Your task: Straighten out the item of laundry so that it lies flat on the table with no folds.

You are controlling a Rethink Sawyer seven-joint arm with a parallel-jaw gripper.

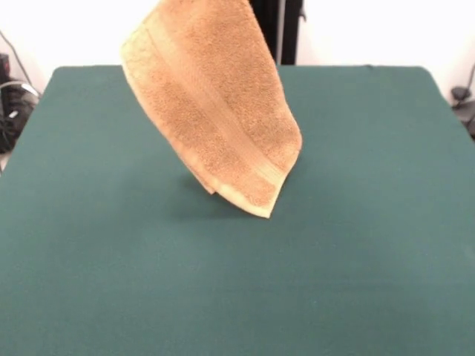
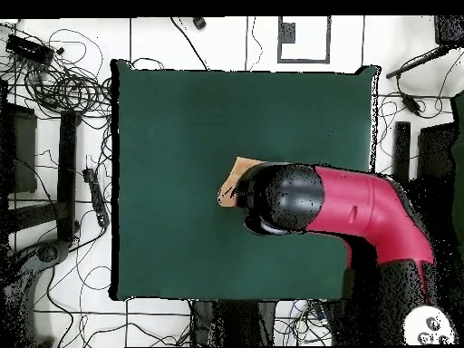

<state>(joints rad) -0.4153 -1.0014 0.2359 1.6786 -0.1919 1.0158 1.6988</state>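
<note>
Towel [image 1: 215, 104] hangs folded above the table [image 1: 356, 245], nothing flattened yet; my gripper's closed on the towel.

You are looking at a robotics lab, not a home. The large rectangular counter covered in plain dark green cloth [image 2: 181, 136] stands alone on a pale tiled floor [image 2: 154, 41] strewn with tangled black cables [image 2: 63, 86]. A red and black robot arm [image 2: 362, 213] reaches over it from its base. Behind the counter you see bare white walls [image 1: 371, 30] and dark equipment stands [image 2: 68, 172] alongside.
</note>
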